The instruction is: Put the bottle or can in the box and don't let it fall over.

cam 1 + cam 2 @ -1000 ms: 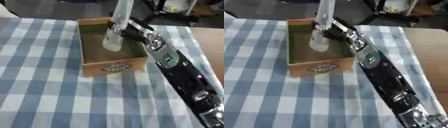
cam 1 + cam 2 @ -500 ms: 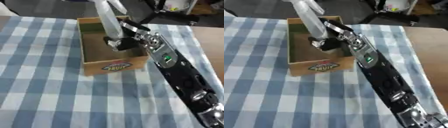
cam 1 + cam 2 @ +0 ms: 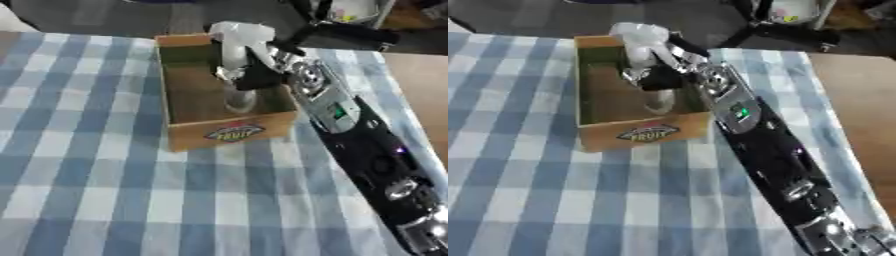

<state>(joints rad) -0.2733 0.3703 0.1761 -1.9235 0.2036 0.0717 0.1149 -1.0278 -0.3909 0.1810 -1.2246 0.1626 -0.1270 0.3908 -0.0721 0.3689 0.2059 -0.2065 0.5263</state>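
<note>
An open cardboard box with a "FRUIT" label on its front wall sits on the blue-and-white checked cloth. A clear bottle with a pale top stands nearly upright inside the box. Its base is low near the box's floor, at the right side. My right hand reaches in over the box's right wall, with its dark fingers spread open around the bottle's middle. The black and silver right arm runs from the lower right corner up to the box. My left hand shows in neither view.
Bare wooden tabletop lies to the right of the cloth. Black stand legs and clutter sit beyond the table's far edge. Open cloth stretches to the left of and in front of the box.
The bottle leaned with its top to the left half a second ago. Now it stands nearly upright and sits lower in the box, with my right hand open around it.
</note>
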